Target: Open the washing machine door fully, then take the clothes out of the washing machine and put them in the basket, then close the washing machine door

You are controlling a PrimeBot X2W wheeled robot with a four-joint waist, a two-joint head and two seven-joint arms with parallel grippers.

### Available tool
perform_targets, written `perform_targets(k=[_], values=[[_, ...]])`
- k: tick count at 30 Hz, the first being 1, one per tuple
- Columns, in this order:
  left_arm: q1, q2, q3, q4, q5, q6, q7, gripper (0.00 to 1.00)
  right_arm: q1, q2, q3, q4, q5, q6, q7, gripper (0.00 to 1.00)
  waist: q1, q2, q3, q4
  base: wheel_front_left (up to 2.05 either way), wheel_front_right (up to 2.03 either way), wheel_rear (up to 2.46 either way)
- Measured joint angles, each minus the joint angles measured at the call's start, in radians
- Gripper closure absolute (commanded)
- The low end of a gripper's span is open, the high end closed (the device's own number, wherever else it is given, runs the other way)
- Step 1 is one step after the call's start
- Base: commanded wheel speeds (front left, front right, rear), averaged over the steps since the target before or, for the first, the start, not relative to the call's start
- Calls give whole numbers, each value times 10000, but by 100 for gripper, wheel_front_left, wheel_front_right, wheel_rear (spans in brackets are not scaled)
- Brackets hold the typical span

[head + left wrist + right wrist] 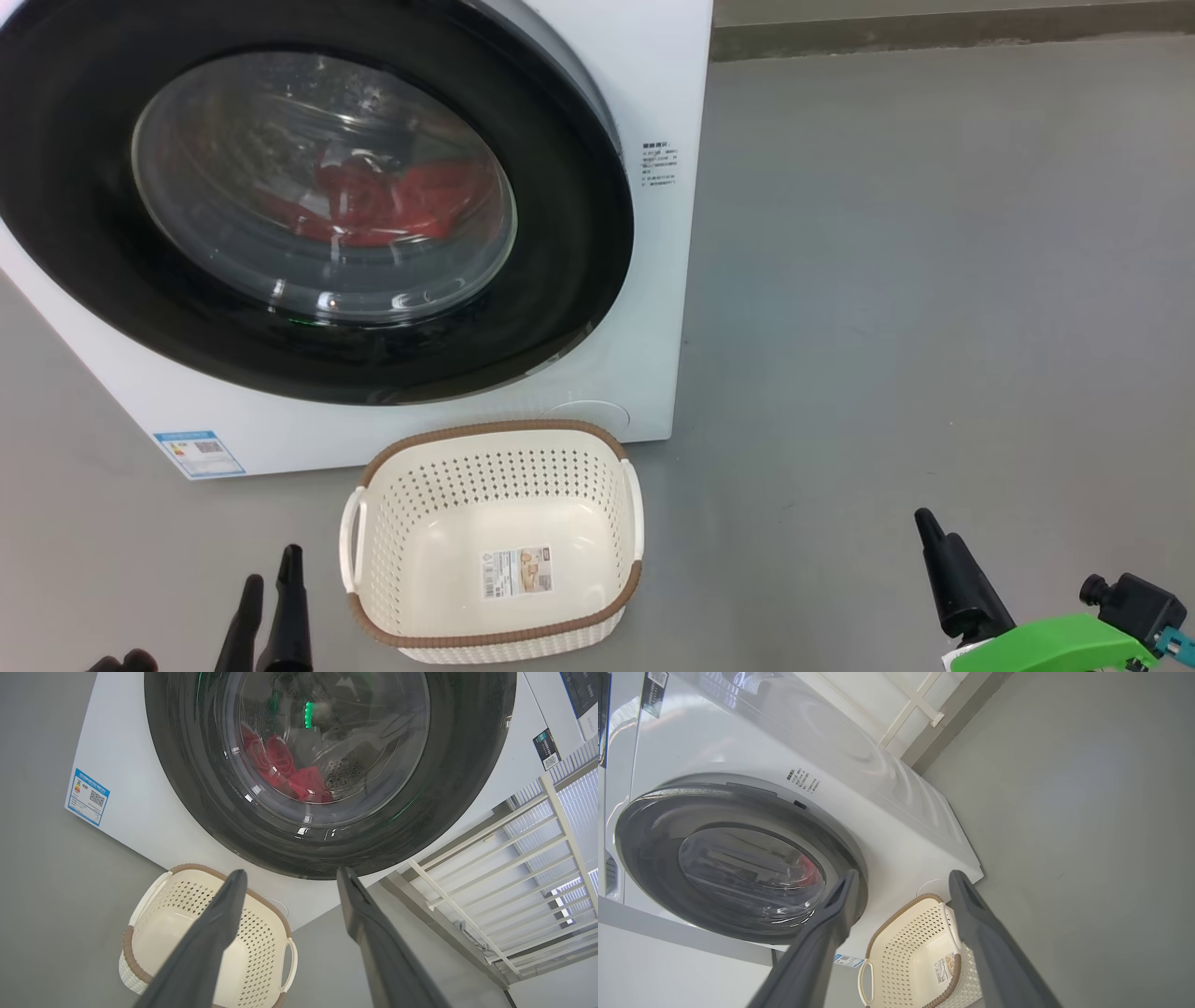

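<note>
Glossy black rim and bulging glass: the washing machine door (560,233) sits shut against the washing machine (658,84), filling the upper left of the head view. Both grippers lie below it in that frame. The left gripper (272,567) is at the lower left, under the door's lower rim. The right gripper (903,877) is at the lower right, off past the machine's white corner. Each has its fingers spread wide with nothing between them.

The door lies up-frame from both, and by these pictures the left arm is the nearer. Being round, the door has no long axis to line up with — what counts is its free edge. That seems to be the side toward frame right, where a small dark notch (799,804) shows in the right wrist view, though I cannot be sure.

The basket (495,427) stands on the floor (887,280) between the grippers, just before the machine, with no clothes in it.

Counted: one machine, one door, one basket, two grippers. The clothes (392,201) show as red fabric behind the glass — their number cannot be told.
</note>
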Motion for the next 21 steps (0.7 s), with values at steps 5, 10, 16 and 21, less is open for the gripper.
perform_targets(k=[5,10,16,21], values=[[36,6,-42,-69,437,0,-148,0,0,-56,100,-38,-420,0,-115,0,0,0,2,1,0,0,0],[49,21,-102,-128,1187,0,-307,0,0,-132,171,-92,-980,0,-290,0,0,0,21,23,0,0,0],[58,27,-128,-211,1919,-2,-458,0,0,-207,221,-117,-1471,0,-466,0,0,0,25,25,0,0,0],[91,58,-182,-326,2631,-2,-639,0,0,-267,328,-167,-2061,0,-640,0,0,0,27,7,0,0,0]])
